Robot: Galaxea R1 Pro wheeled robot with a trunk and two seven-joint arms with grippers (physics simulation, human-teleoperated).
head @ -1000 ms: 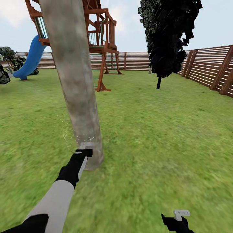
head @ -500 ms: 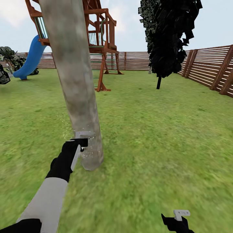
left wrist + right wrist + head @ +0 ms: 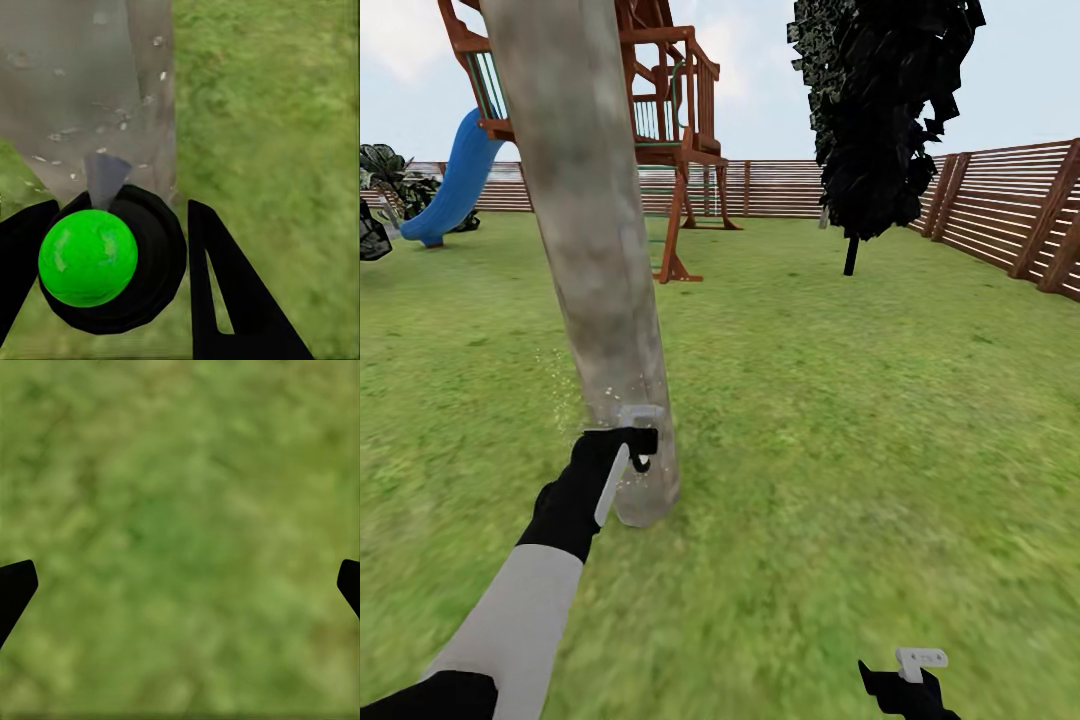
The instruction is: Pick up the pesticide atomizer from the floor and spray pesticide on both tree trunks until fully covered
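Spraying step in hand. The left gripper (image 3: 628, 452) held the atomizer (image 3: 112, 259) low against the near tree trunk (image 3: 595, 250), fingers (image 3: 225, 292) clamped on either side of its black body. In the left wrist view the grey nozzle pointed straight at the bark, close to it, with pale flecks scattered over the trunk's surface. In the head view similar specks hung about the trunk's lower part, near the grass (image 3: 860, 420).

The right gripper (image 3: 915, 670) hung low on the right side, well apart from the tree; its fingers (image 3: 15, 589) stood wide apart over bare lawn, holding nothing.

Judgement: first trunk only partly treated, flecks being confined to the base region. The next move likely calls for raising the nozzle along the trunk while keeping it aimed at the bark, then working round the sides. A second thick trunk was not identifiable here; a dark thin-stemmed tree (image 3: 880, 120) stood beyond, by the fence (image 3: 1010, 215).
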